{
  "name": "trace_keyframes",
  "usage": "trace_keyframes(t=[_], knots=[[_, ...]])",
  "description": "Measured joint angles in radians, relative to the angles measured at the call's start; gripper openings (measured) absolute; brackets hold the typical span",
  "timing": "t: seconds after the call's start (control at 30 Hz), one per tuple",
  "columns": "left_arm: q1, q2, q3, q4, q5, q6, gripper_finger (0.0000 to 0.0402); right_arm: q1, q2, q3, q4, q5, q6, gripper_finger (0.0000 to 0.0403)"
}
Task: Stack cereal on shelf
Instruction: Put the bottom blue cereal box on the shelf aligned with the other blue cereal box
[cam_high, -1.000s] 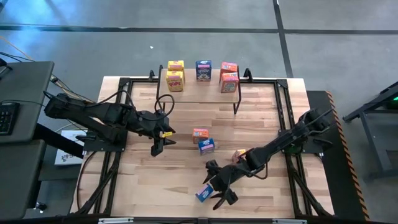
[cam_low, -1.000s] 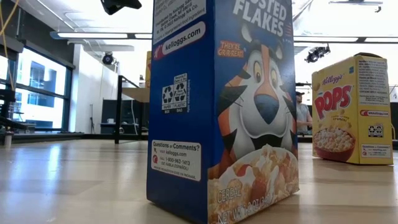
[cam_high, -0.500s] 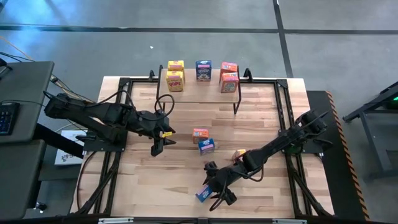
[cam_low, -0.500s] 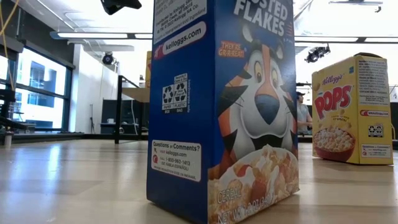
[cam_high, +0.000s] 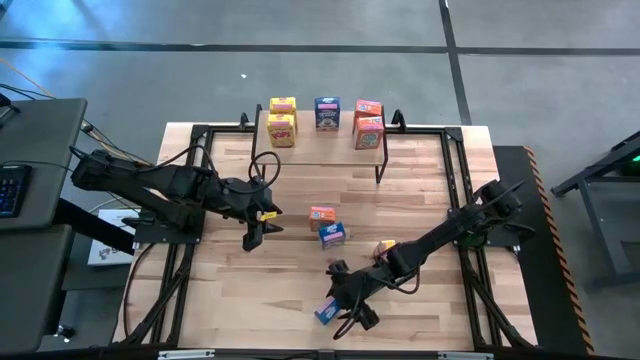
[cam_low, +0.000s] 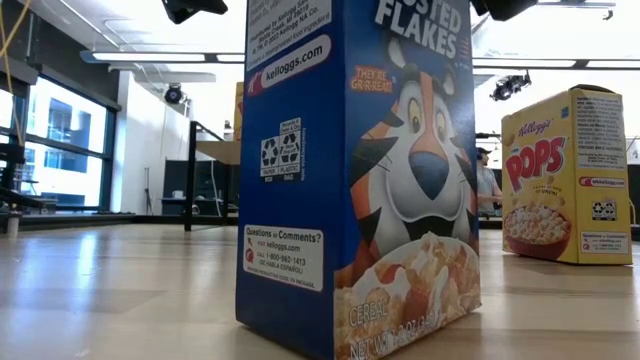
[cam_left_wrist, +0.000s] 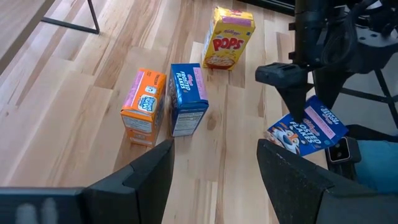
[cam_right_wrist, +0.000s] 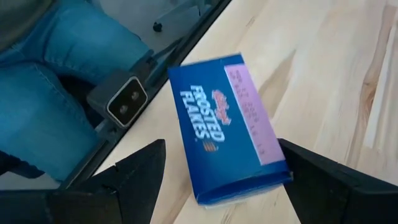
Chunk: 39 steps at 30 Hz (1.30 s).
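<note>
A blue cereal box (cam_right_wrist: 227, 127) stands upright near the table's near edge (cam_high: 326, 313); it fills the low view (cam_low: 360, 180). My right gripper (cam_high: 338, 302) is open, one finger on each side of the box's top (cam_right_wrist: 221, 148); I see no touch. On the table stand an orange box (cam_left_wrist: 144, 106), a second blue box (cam_left_wrist: 188, 98) and a yellow box (cam_left_wrist: 228, 38). The shelf (cam_high: 325, 142) at the far edge carries several boxes. My left gripper (cam_high: 255, 238) hangs open over the table's left half.
A small camera (cam_right_wrist: 122, 102) sits at the near edge next to the blue box. A person's legs in jeans (cam_right_wrist: 68, 56) are just beyond that edge. Black frame rails (cam_high: 455, 180) run along the table's sides. Bare wood lies between the shelf and the loose boxes.
My right gripper has sunk a little, over the blue box; a second dark finger now shows at the top of the low view. The box has stayed where it was.
</note>
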Motion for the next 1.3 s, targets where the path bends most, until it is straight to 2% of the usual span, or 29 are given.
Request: trace_keyframes(t=[0.17,0.6,0.97,1.3], knots=[[0.0,0.0,0.0,0.0,0.0,0.0,0.0221,0.001,0.0,0.0,0.015,0.003,0.004,0.0277],[0.0,0.0,0.0,0.0,0.0,0.0,0.0221,0.001,0.0,0.0,0.012,0.001,0.008,0.0197],[0.0,0.0,0.0,0.0,-0.002,0.0,0.0221,-0.011,-0.02,0.0,0.026,0.018,0.008,0.0191],[0.0,0.0,0.0,0.0,-0.086,-0.051,0.0221,-0.075,-0.102,0.0,0.02,0.021,0.031,0.019]])
